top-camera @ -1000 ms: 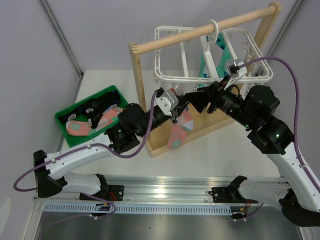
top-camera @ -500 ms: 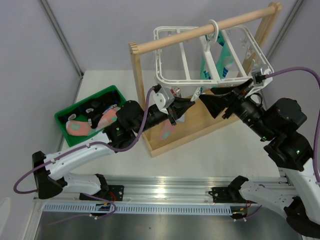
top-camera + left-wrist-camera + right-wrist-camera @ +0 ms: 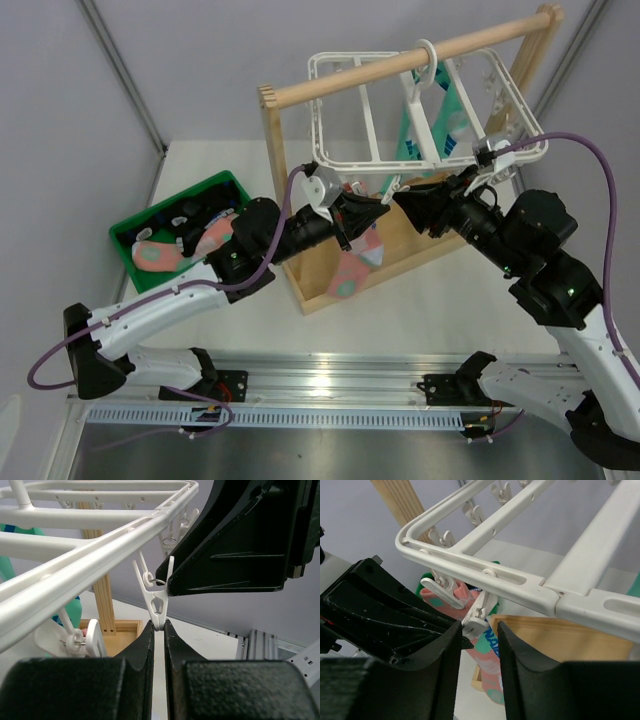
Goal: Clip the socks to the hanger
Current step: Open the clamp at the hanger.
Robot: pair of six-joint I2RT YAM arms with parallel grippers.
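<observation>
Left gripper (image 3: pixel 159 630) is keeping its fingers nearly closed, with the pink sock (image 3: pixel 352 268) hanging from another clip at 6 o'clock of the hanger (image 3: pixel 520 587) corner. A clip (image 3: pixel 156 600) is resting its tip at those fingertips. Right gripper (image 3: pixel 479 630) is straddling the same clip with a narrow gap, one finger touching it. Other socks (image 3: pixel 152 256) are lying in the green bin (image 3: pixel 165 204) at 9 o'clock.

The left arm (image 3: pixel 150 310) and right arm (image 3: pixel 590 350) share one build: glossy white lower links, then bulky black joint housings further out. A purple cable (image 3: pixel 600 170) loops off each. Black bases (image 3: pixel 85 350) sit at eight and four o'clock. The left gripper (image 3: pixel 159 630) and right gripper (image 3: pixel 479 627) have matte black moulded fingers. A white block (image 3: pixel 322 190) caps the left wrist.
</observation>
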